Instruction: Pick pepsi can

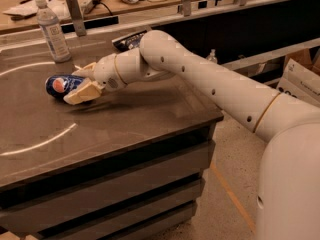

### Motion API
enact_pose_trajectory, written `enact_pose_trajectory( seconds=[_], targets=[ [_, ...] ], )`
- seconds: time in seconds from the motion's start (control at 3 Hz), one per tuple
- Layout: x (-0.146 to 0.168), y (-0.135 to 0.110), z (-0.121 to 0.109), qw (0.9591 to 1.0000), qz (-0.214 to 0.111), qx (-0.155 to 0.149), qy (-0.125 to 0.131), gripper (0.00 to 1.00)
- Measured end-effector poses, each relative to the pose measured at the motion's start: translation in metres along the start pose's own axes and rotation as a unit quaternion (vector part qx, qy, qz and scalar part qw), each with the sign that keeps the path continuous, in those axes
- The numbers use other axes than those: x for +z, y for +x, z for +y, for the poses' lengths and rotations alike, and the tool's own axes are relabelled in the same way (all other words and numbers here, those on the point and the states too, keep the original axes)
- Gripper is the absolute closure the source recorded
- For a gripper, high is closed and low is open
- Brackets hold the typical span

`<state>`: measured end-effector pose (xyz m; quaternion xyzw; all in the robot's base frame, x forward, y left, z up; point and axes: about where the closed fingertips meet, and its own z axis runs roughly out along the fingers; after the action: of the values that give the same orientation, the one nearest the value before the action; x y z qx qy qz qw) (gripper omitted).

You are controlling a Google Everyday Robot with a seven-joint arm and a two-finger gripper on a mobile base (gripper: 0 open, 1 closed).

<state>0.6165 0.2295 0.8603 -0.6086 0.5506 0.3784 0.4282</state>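
Gripper [72,84] at left of frame, jaws spread, flanking end of pepsi can [56,85] (lying on side); nothing clamped. Can may be rolled across desk [150,121] if struck off-centre.

Pepsi can [59,85] lies sideways on the table [130,124], towards the left. Gripper [73,84] straddles its right end, fingers spread before and behind. Water bottle [52,31] stands behind; chip bag [128,40] farther right.

The arm [210,79] reaches left from the lower right, wrist angled down. The gripper [73,84] sits low over the worktop [150,114], jaws spread apart.
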Motion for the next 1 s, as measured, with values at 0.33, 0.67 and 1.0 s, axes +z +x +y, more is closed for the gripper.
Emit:
enact_pose_trajectory(
  seconds=[0.33, 0.67, 1.0],
  targets=[
    [-0.012, -0.013, -0.001, 0.9992, -0.036, -0.010, -0.014, 0.87],
    [-0.026, -0.032, -0.004, 0.9956, -0.078, -0.037, -0.037, 1.00],
    [-0.052, -0.057, -0.006, 0.9850, -0.127, -0.087, -0.079, 1.00]
  ],
)
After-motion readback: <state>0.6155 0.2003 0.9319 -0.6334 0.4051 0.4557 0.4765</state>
